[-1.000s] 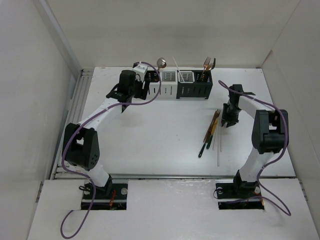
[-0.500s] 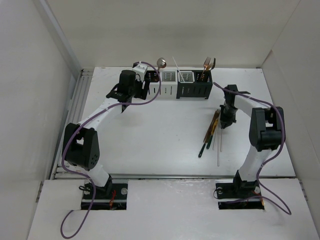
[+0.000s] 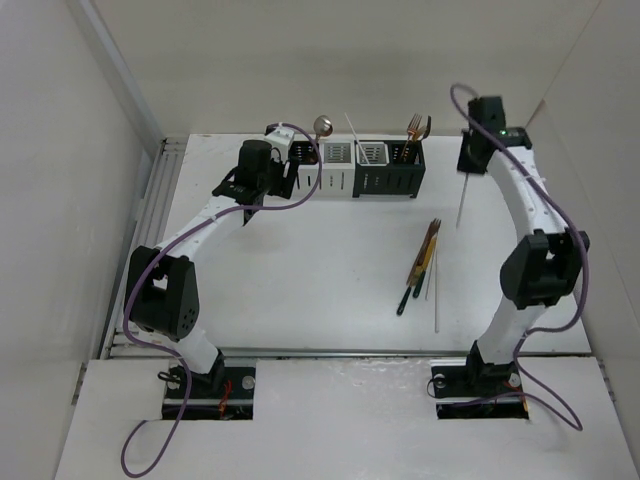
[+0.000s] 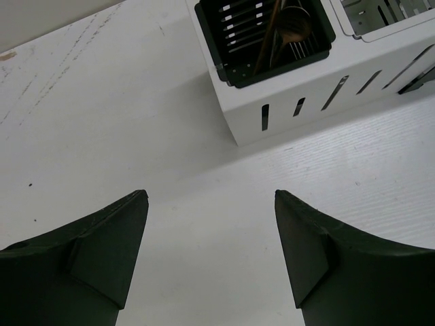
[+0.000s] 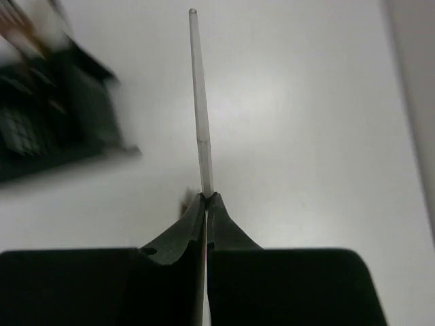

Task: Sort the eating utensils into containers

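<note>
The containers [image 3: 355,168] stand in a row at the back of the table. They hold a spoon [image 3: 322,125], a pale chopstick [image 3: 352,126] and a copper fork [image 3: 413,126]. More utensils [image 3: 424,262] lie in a loose bundle right of centre, with a pale chopstick [image 3: 437,300] beside them. My right gripper [image 3: 468,168] is raised right of the row, shut on a pale chopstick [image 3: 462,205] that hangs down from it. The wrist view shows its jaws [image 5: 206,195] pinching that chopstick [image 5: 199,102]. My left gripper [image 3: 283,182] hovers open and empty [image 4: 211,197] in front of the leftmost holder [image 4: 272,81].
White walls close in the table on the left, back and right. A metal rail [image 3: 150,225] runs along the table's left edge. The left wrist view shows copper utensils [image 4: 282,30] inside the leftmost holder.
My right gripper has lifted from beside the bundle and swung up to the back right, carrying a chopstick. The left arm has not moved.
</note>
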`<state>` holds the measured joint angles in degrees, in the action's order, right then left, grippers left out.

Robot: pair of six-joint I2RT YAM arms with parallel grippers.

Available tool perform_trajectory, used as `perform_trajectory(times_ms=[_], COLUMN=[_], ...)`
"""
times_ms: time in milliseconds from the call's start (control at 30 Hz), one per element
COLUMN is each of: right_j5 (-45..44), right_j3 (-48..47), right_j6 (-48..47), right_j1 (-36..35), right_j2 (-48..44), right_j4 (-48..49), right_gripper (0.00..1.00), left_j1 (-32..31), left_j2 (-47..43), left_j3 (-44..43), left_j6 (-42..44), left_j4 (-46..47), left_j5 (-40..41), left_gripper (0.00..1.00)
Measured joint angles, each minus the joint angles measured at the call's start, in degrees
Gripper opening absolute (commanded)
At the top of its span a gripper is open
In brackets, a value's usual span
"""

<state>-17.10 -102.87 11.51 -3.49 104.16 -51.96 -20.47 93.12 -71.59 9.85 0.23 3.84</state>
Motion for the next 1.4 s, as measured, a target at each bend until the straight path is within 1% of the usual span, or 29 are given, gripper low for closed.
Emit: perform_trajectory(times_ms=[67,133,167,267,333,433,500,567,667,800,1000,1033,1133,1267,1300,1333,1367,1400], right_j5=[-1.5,-2.9,-3.2,-3.0,-1.9,-0.8,-0.4,-0.1,0.0,0.3,0.9,1.2,1.7,1.8,1.9,1.7,1.7,1.4], right_j3=[-8.5,-14.9,-16.1,-14.6,-15.5,-20.7,-22.4,-21.9,-19.9,-16.4,-11.5,-10.4,-5.7,3.0,4.7,6.4,8.4,9.9], right_j6=[-0.2,-1.3,-1.8,-3.9,-5.0,-6.5,-7.5,-8.3,-9.0,-9.5,-9.8,-9.8,-8.9,-7.0,-6.7,-6.5,-6.1,-5.4], right_j1=[-1.5,-5.0,-7.5,-15.2,-18.9,-20.6,-20.6,-20.6,-20.6,-20.7,-21.1,-21.2,-21.4,-21.7,-21.7,-21.7,-21.7,-21.7], right_j2=[-1.4,-4.3,-6.0,-9.1,-6.9,1.9,8.9,14.4,20.1,21.7,20.9,20.9,20.5,16.7,14.6,12.4,9.2,6.1], right_j4=[3.2,10.1,14.0,27.7,34.8,41.7,43.9,44.6,44.5,44.8,49.4,49.7,49.9,49.6,48.9,48.4,48.2,47.6], right_gripper=[0.0,0.0,0.0,0.0,0.0,0.0,0.0,0.0,0.0,0.0,0.01,0.17,0.48,0.57,0.6,0.66,0.97,1.0], left_j1=[0.0,0.0,0.0,-0.1,-0.3,-0.5,-0.6,-0.7,-0.7,-0.7,-0.7,-0.7,-0.8,-1.4,-1.8,-2.3,-3.0,-3.9], left_j2=[0.0,0.0,0.0,0.0,0.0,0.0,0.0,0.0,0.0,0.0,0.0,0.0,0.0,0.0,0.0,0.0,0.0,0.0], left_j3=[0.0,0.0,0.0,0.0,0.0,0.0,0.0,0.0,0.0,0.0,0.0,0.0,0.0,0.0,0.0,-0.2,-0.4,-0.9], left_j6=[0.2,0.2,0.2,0.4,0.7,0.9,1.0,1.1,1.3,1.3,1.3,1.3,1.3,1.3,1.3,1.4,1.6,1.9], left_j4=[0.0,0.0,0.0,0.0,0.0,-0.1,-0.1,0.0,0.0,0.0,0.0,0.0,0.0,-0.1,-0.4,-0.9,-1.6,-2.5], left_j5=[0.0,0.0,-0.1,-0.2,-0.2,-0.2,-0.2,-0.3,-0.3,-0.3,-0.6,-0.7,-1.2,-2.1,-2.5,-2.8,-3.3,-3.6], left_gripper=[0.73,0.73,0.73,0.73,0.73,0.73,0.73,0.73,0.73,0.73,0.73,0.73,0.73,0.73,0.73,0.73,0.73,0.73])
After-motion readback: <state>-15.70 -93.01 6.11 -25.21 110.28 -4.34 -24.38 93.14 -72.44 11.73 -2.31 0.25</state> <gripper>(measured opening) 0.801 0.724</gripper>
